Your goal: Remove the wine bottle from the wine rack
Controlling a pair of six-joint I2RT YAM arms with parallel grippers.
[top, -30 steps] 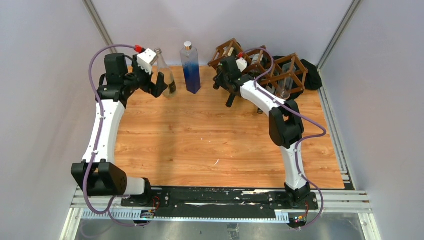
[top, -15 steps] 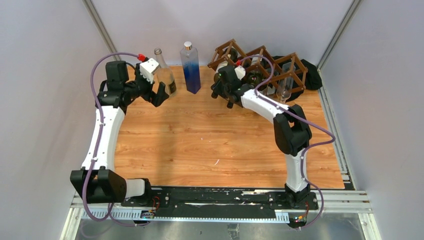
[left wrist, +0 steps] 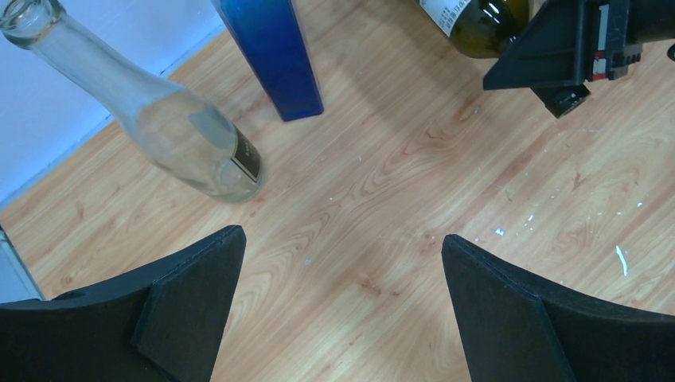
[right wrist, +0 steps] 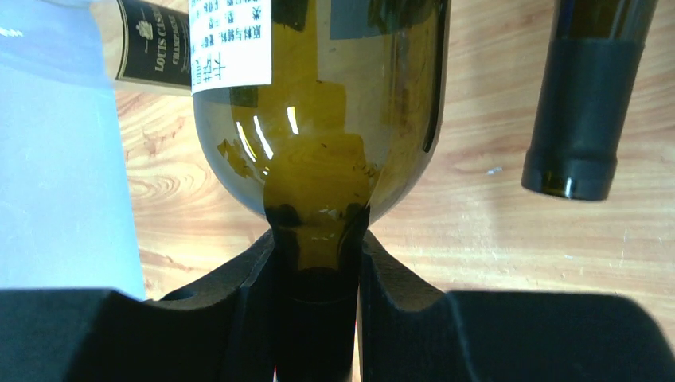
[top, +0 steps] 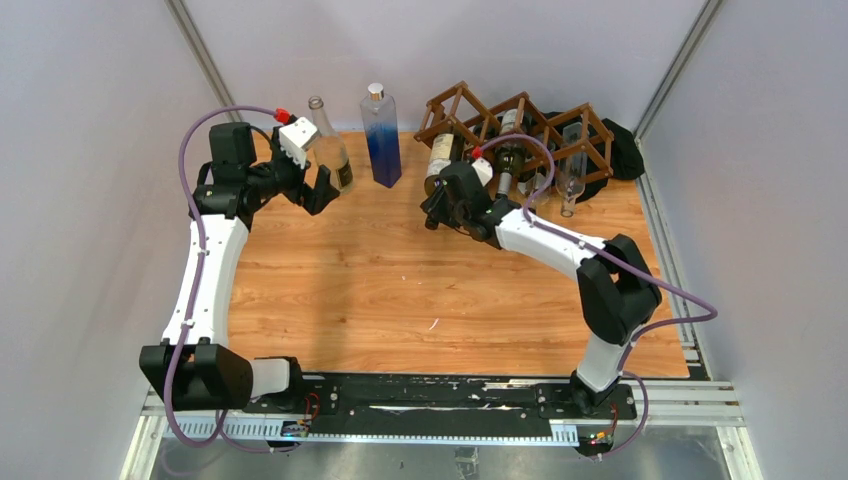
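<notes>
The dark brown wine rack (top: 522, 118) stands at the back right of the table. My right gripper (top: 441, 203) is shut on the neck of a green wine bottle (top: 440, 156) with a white label, and the bottle's base end points at the rack's left cell. In the right wrist view the neck sits tight between the fingers (right wrist: 239, 302) and the bottle's body (right wrist: 318, 119) fills the view above. A second dark bottle (top: 510, 152) lies in the middle cell. My left gripper (top: 322, 186) hangs open and empty beside a clear bottle (top: 330, 150).
A tall blue bottle (top: 381, 125) stands at the back centre, next to the clear bottle (left wrist: 183, 131). A clear glass piece (top: 570, 178) sits in the rack's right cell. The second bottle's neck (right wrist: 585, 103) hangs close to the right of the held one. Grey walls enclose the table.
My right arm has drawn back toward the near side with the green bottle, sliding it out of the left cell. The rack has settled back. My left gripper moved slightly off the clear bottle.
</notes>
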